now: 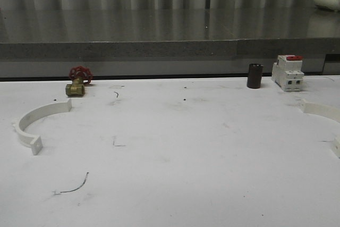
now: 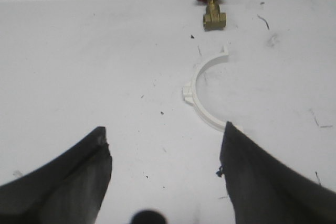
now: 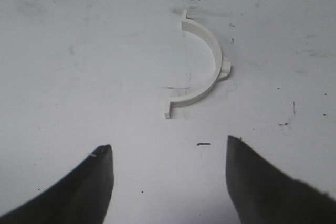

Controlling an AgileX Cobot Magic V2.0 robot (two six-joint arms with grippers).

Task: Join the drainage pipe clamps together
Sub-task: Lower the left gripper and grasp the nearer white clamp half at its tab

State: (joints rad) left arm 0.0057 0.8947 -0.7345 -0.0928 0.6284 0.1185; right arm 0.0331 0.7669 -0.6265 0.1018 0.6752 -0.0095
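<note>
Two white drainage pipe clamps lie far apart on the white table. One half-ring point(image 1: 36, 124) rests at the left, also seen from the left wrist point(image 2: 202, 94). The other half-ring point(image 1: 325, 114) lies at the right edge, partly cut off, and shows whole in the right wrist view point(image 3: 203, 65). My left gripper point(image 2: 164, 129) hangs open above bare table, short of its clamp, one finger point(image 2: 247, 166) covering the clamp's near end. My right gripper point(image 3: 169, 145) is open too, with nothing between its fingers, its clamp a little way ahead.
A brass valve with a red handwheel point(image 1: 77, 82) stands behind the left clamp. A dark cylinder point(image 1: 254, 75) and a white red-topped breaker point(image 1: 287, 72) stand at the back right. A grey ledge point(image 1: 170, 49) borders the table's far side.
</note>
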